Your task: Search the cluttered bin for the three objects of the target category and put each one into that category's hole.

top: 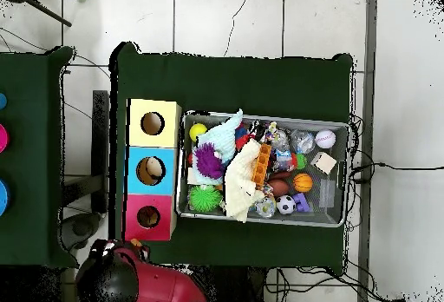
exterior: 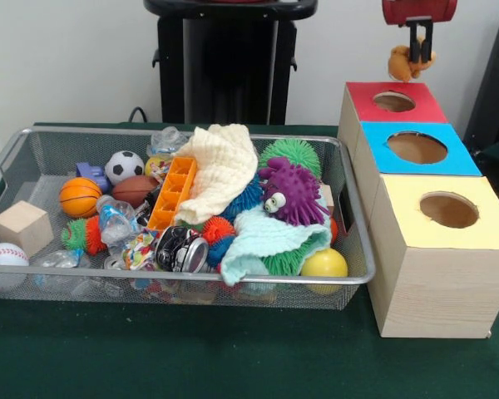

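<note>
The silver wire-mesh bin (exterior: 359, 218) stands on the green table, full of toys; it also shows in the overhead view (top: 260, 221). To its right stand three wooden boxes. The red-faced box (exterior: 426, 106) is the farthest, with its round hole (exterior: 393, 101), which also shows in the overhead view (top: 148, 217). My gripper (exterior: 417, 48) hangs at the top right, above the far side of the red-faced box. It is shut on a small tan-orange plush toy (exterior: 409, 63), which dangles just above and a little right of the hole.
The blue-faced box (exterior: 416, 148) and yellow-faced box (exterior: 449, 209) stand nearer the camera. The bin holds a purple spiky toy (exterior: 291, 189), green spiky ball (exterior: 289, 153), cream cloth (exterior: 224, 165), orange tray (exterior: 173, 193), several sports balls, and a wooden cube (exterior: 22, 227).
</note>
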